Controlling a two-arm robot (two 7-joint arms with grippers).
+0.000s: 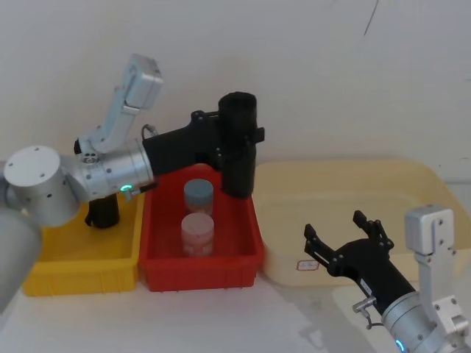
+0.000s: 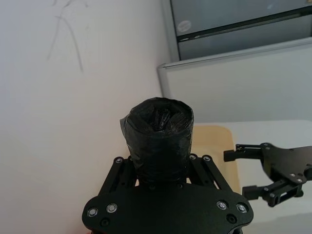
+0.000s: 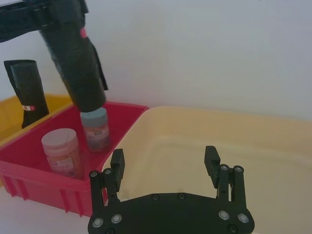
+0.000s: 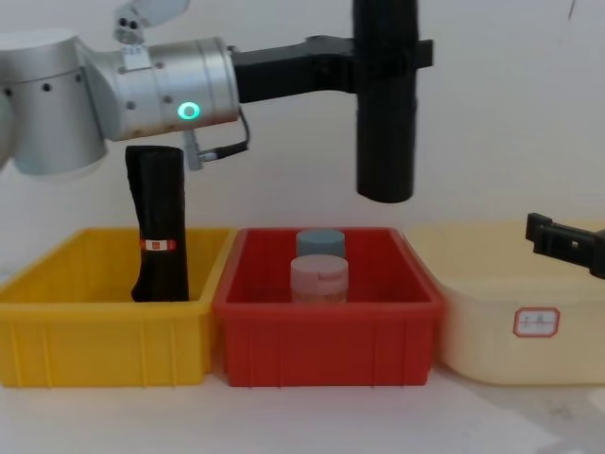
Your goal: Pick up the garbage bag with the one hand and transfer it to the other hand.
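Black garbage bag (image 1: pixel 238 165) clamped in left gripper (image 1: pixel 246 137) mid-frame; released right gripper (image 1: pixel 335 228), lower right, should take its free lower end.

The head view looks down from above onto the red bin (image 1: pixel 199 268), with the yellow bin (image 1: pixel 81 279) left and the tub (image 1: pixel 338 166) right. The chest view, lower, faces the same bins side-on. The left wrist view looks closely along the left hand (image 2: pixel 161 166) at the end of the bag (image 2: pixel 158 131), seemingly rightward, with the right hand (image 2: pixel 239 174) beyond. The right wrist view looks leftward over that hand to the red bin.
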